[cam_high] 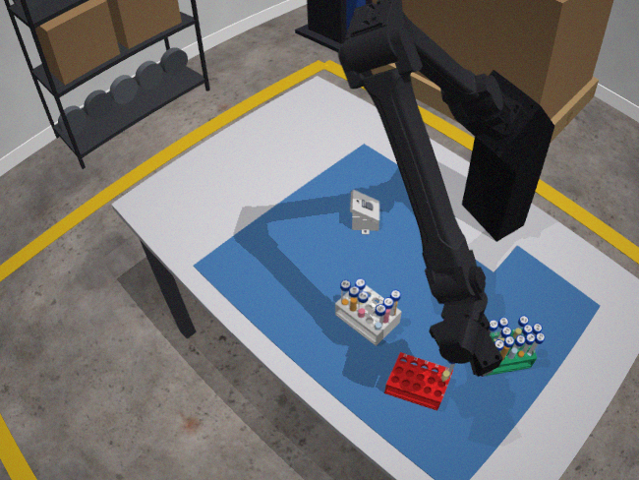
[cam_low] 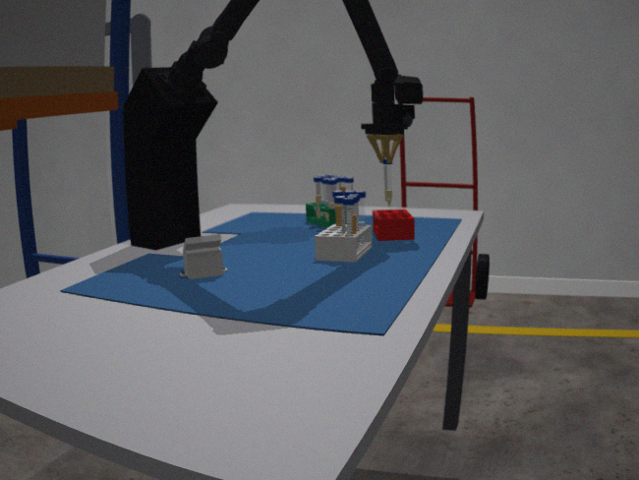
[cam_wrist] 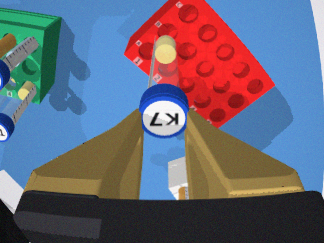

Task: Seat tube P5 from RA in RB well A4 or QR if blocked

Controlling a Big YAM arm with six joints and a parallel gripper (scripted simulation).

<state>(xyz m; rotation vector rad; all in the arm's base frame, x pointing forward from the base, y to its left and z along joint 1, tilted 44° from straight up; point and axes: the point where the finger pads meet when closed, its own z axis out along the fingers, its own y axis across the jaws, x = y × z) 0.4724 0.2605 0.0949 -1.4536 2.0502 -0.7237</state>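
My gripper [cam_high: 454,363] [cam_low: 385,153] [cam_wrist: 164,119] is shut on a blue-capped tube [cam_low: 386,180] [cam_wrist: 162,117] whose cap reads K7. The tube hangs upright, its yellowish tip [cam_high: 445,374] [cam_wrist: 165,51] just above the red rack QR [cam_high: 407,394] [cam_low: 393,229] [cam_wrist: 259,81], over the corner nearest the green rack. The green rack RA [cam_high: 513,364] [cam_low: 312,212] [cam_wrist: 36,28] holds several blue-capped tubes; their IDs are too small to read. The white rack RB [cam_high: 369,332] [cam_low: 335,248] holds several tubes too. I cannot make out tube P5.
The grey DONE box [cam_high: 365,209] [cam_low: 202,258] stands apart on the blue mat [cam_high: 289,248] [cam_low: 268,289], away from the racks. The arm's black base block [cam_high: 502,170] [cam_low: 162,170] stands at the mat's edge. All three racks stand level on the mat.
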